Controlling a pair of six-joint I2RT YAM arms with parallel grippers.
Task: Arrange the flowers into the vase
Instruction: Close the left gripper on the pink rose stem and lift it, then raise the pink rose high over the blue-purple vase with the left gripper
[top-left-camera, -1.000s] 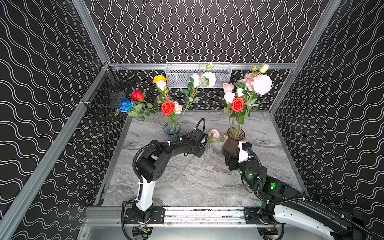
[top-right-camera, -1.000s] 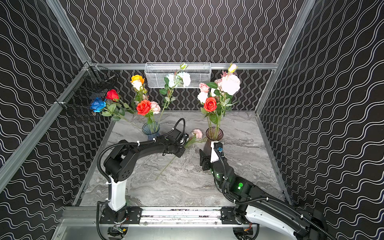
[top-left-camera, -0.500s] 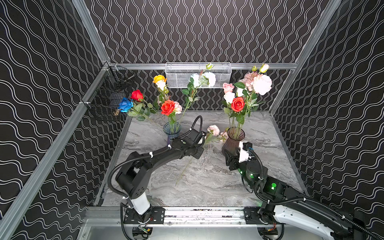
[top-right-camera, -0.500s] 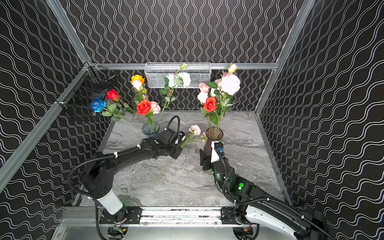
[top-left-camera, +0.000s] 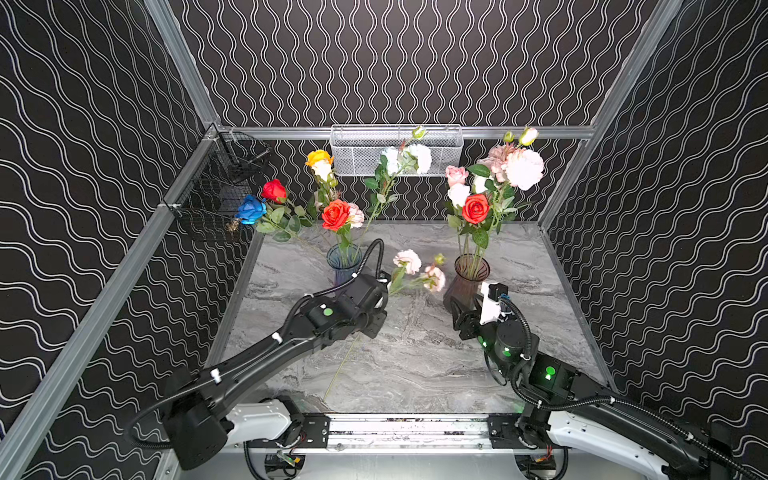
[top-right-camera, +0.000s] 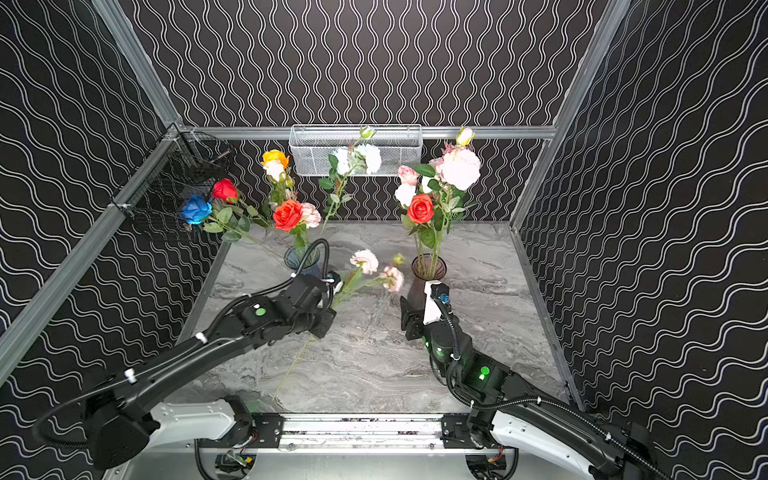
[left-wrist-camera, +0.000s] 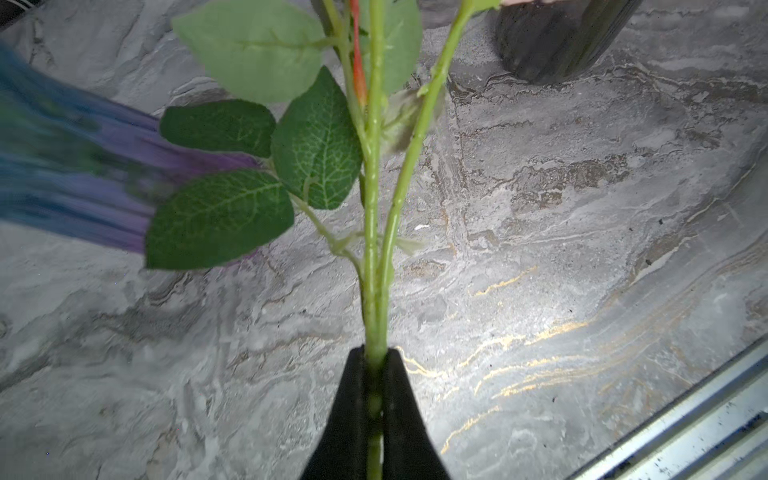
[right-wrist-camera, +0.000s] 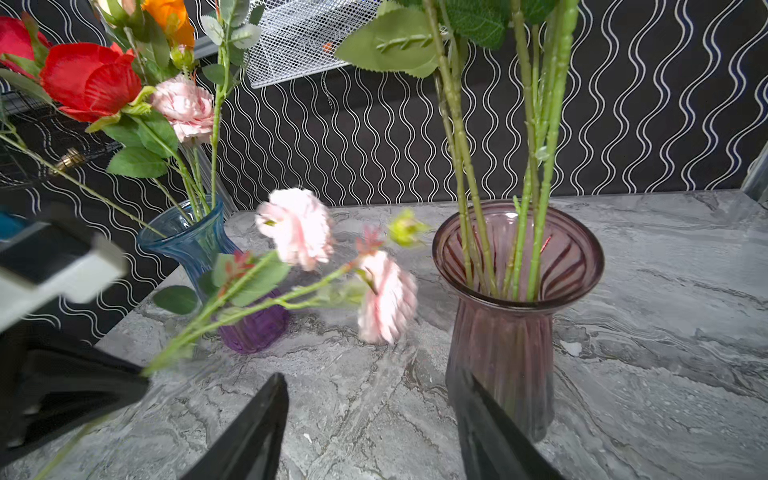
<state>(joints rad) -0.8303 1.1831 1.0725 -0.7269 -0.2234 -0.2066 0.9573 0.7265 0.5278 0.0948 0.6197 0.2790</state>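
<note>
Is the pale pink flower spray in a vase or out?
Out: the left pincer grips its stem, blooms beside the mauve vase.

The right gripper (right-wrist-camera: 370, 376) gapes over the marble table (right-wrist-camera: 665, 291); one finger (right-wrist-camera: 494, 432) overlaps the plum vase (right-wrist-camera: 515, 332); a blurred pink flower spray (right-wrist-camera: 299, 226) slants between it and the blue vase (right-wrist-camera: 187, 245).

Two vases (top-left-camera: 340, 262) (top-left-camera: 470, 277), two baskets (top-left-camera: 361, 153) (top-left-camera: 210, 201), two arms (top-left-camera: 257, 358) (top-left-camera: 590, 404), one held spray (top-left-camera: 409, 262).

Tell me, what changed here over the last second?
The left arm dropped its elbow and stretched out low; the left gripper, still clamped on the pink flower sprig, drew it slightly leftward, away from the mauve vase. The right gripper stayed open beside that vase; the blue vase and standing flowers look unchanged.
</note>
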